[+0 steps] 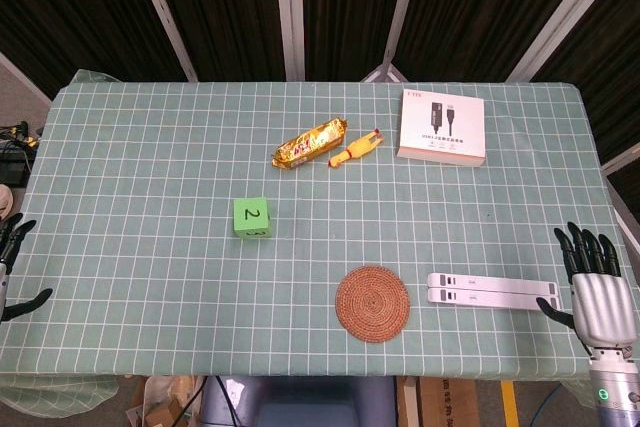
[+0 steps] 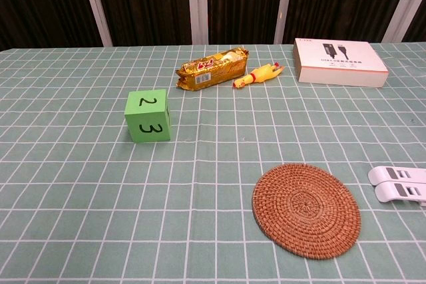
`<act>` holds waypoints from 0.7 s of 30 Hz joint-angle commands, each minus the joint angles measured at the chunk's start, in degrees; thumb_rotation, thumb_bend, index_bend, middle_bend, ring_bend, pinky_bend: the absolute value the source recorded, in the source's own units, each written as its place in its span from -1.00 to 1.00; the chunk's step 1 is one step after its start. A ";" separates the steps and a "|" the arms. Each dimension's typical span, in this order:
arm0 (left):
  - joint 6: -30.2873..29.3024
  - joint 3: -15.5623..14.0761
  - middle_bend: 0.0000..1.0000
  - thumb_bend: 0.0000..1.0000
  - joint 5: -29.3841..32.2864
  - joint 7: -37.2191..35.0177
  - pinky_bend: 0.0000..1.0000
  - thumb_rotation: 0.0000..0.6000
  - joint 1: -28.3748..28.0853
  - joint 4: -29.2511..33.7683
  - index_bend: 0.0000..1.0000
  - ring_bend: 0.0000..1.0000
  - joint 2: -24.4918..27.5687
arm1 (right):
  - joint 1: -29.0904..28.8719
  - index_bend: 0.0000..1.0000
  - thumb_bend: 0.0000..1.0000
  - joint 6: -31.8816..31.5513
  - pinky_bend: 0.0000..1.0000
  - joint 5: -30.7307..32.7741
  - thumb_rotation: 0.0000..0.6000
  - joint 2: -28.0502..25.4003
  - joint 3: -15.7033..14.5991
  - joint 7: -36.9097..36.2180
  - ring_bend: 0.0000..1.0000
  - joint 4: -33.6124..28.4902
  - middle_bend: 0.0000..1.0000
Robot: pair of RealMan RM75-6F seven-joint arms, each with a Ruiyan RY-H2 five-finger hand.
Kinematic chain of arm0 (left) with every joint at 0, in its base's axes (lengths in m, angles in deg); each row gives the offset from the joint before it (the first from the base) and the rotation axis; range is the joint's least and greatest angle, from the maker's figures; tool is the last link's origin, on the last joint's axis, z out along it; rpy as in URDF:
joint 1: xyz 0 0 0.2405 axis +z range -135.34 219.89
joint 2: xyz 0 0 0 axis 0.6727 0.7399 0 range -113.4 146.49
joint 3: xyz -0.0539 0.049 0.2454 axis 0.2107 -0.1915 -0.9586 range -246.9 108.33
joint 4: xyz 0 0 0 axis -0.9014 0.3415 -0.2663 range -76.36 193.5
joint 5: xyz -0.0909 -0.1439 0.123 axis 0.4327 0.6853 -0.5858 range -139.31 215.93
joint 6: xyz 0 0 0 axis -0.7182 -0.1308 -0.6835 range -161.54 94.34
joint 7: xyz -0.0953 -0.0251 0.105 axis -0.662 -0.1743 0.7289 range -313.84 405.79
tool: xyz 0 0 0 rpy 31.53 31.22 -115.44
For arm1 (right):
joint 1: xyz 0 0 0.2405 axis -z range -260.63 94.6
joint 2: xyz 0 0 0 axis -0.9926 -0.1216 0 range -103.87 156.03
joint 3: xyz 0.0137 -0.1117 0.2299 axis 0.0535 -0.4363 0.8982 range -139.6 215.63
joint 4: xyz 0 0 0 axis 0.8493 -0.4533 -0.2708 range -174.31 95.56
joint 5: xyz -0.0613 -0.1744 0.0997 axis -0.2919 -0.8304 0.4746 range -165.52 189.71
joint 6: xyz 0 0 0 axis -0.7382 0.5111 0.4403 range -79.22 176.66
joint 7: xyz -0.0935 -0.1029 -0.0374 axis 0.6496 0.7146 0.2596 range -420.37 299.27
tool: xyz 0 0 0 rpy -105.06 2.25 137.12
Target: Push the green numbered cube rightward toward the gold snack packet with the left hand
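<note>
Green numbered cube [image 1: 252, 217] sits alone on the checked cloth of the desk [image 1: 150, 147], a 2 on its top face and a 3 on the face toward the chest camera, with nothing touching it. Taking the cube as the landmark: the gold snack packet [image 1: 311, 143] lies behind it and to its right, well apart, set at a slant; just beyond the packet's right end lies a small yellow rubber chicken [image 1: 358, 147], near it but not clearly touching. Farther right of the cube and toward the back edge is a white cable box [image 1: 442, 126], lying flat. In front of the cube and to its right rests a round woven coaster [image 1: 372, 303], and past that, farther right, two white bars [image 1: 495, 290] lie side by side. The left hand [image 1: 12, 257] shows only at the frame's left edge, far left of the cube, fingers spread and holding nothing. The right hand [image 1: 597, 292] is far right of the cube, beside the bars, fingers extended and apart, empty.
</note>
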 commanded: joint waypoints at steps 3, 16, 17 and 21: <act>-0.12 -0.07 -0.89 -0.68 -0.23 0.01 -0.83 1.00 0.05 0.19 -0.73 -1.00 0.13 | 0.09 -0.89 -0.85 -0.14 -1.00 -0.22 1.00 -0.15 -0.12 0.10 -1.00 -0.10 -1.00; 0.90 -0.62 -0.88 -0.68 -0.99 0.62 -0.82 1.00 -0.46 0.33 -0.73 -1.00 -0.38 | 1.29 -0.89 -0.85 -1.09 -1.00 -0.92 1.00 -1.86 -0.93 -0.98 -1.00 -1.60 -1.00; 0.82 -0.63 -0.88 -0.68 -1.15 0.32 -0.82 1.00 -0.46 0.41 -0.73 -1.00 -0.29 | 1.26 -0.89 -0.85 -0.84 -1.00 -0.97 1.00 -2.06 -1.06 -0.95 -1.00 -1.72 -1.00; 0.13 -0.82 -0.88 -0.68 -1.83 -1.05 -0.81 1.00 -0.14 -0.09 -0.73 -1.00 0.08 | 1.31 -0.89 -0.85 -0.76 -1.00 -1.23 1.00 -2.28 -1.24 -0.98 -1.00 -2.41 -1.00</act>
